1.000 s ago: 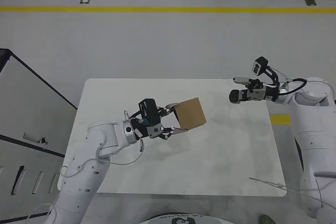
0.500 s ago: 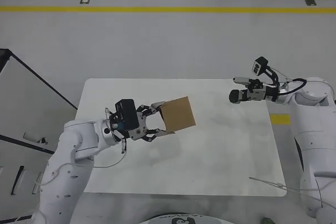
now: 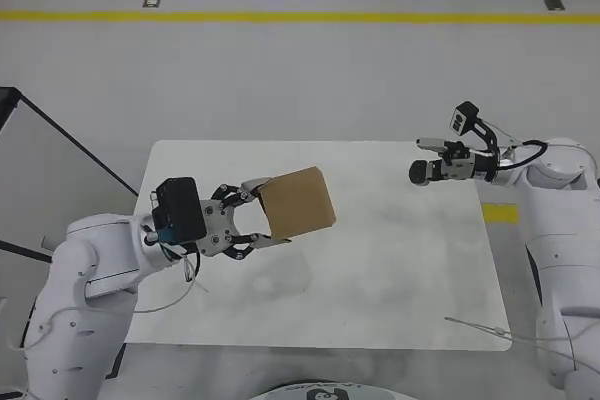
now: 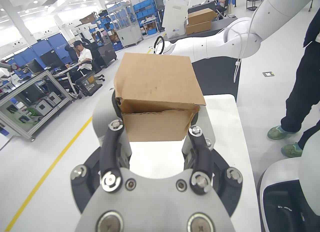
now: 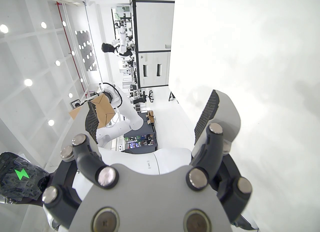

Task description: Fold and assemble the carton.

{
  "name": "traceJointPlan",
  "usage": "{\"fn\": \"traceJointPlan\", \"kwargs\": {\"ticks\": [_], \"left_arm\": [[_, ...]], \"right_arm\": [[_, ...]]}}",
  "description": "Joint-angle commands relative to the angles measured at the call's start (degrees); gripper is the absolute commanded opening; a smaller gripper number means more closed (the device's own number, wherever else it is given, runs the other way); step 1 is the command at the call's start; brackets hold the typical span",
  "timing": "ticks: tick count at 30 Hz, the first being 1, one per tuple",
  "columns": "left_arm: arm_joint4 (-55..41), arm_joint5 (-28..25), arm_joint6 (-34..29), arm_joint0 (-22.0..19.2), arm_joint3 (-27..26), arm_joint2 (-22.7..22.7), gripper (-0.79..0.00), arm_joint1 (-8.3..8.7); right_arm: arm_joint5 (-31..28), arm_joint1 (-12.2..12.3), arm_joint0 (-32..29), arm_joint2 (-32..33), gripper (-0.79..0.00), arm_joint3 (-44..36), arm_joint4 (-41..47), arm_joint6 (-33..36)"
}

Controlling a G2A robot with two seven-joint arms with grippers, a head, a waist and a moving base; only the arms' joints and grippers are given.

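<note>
**left arm's got the box, right arm has nothing**

closest in, the left gripper (image 3: 270, 211) (image 4: 157, 118) has its two fingers spread about as wide as the box. they're pressed against opposite sides of the brown cardboard carton (image 3: 296, 202) (image 4: 157, 85) (image 5: 103, 110). the carton's held up off the white rectangular table (image 3: 380, 290) (image 4: 225, 118) (image 5: 250, 42), over its left half. it's tilted a bit, and its shadow lies on the table top below it. in the left wrist view the face toward the gripper is a flap that isn't sitting flush. there's a dark gap along the flap's top edge and you can see a little way inside. the other sides i can see look folded shut, cube-ish.

further out, over the far right part of the table, is the right gripper (image 3: 417, 172) (image 5: 150, 115). its fingers are wide apart with nothing between them, and it's well apart from the carton.
</note>
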Motion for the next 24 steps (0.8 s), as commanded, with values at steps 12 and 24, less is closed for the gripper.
{"fn": "traceJointPlan", "kwargs": {"ticks": [12,24], "left_arm": [[0.24,3.5,0.47,-13.26,0.51,6.39,-0.785,-0.29],[-6.81,5.87,-7.97,-23.33,-0.28,9.3,-0.785,0.06]], "right_arm": [[0.0,0.0,0.0,0.0,0.0,0.0,0.0,0.0],[0.0,0.0,0.0,0.0,0.0,0.0,0.0,0.0]]}}
